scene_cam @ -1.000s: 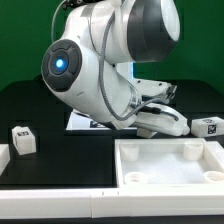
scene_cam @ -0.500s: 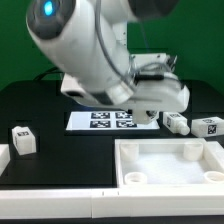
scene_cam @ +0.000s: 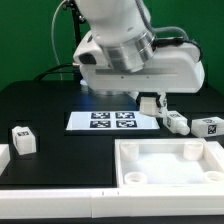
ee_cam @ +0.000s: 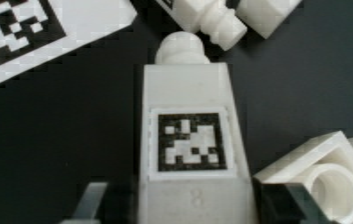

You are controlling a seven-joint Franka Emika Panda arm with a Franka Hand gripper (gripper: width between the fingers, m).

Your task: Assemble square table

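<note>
The square table top [scene_cam: 170, 150], a white slab with round corner holes, lies at the front right. My gripper [scene_cam: 152, 103] hangs just behind it, beside the marker board [scene_cam: 112, 120]. In the wrist view my gripper [ee_cam: 187, 200] is closed on a white tagged leg [ee_cam: 191, 130] and holds it above the black table. In the exterior view a leg [scene_cam: 176, 122] lies right by the gripper, another [scene_cam: 208, 127] lies at the far right, and a third [scene_cam: 22, 139] lies at the left.
A plain white block [scene_cam: 3, 160] sits at the exterior view's left edge. A white strip [scene_cam: 60, 205] runs along the front. In the wrist view the marker board [ee_cam: 22, 30], more white leg parts [ee_cam: 226, 15] and a corner of the table top [ee_cam: 324, 170] crowd round the leg.
The arm has swung up and toward the exterior view's right, uncovering the marker board. The gripper has risen by the legs at the right.
</note>
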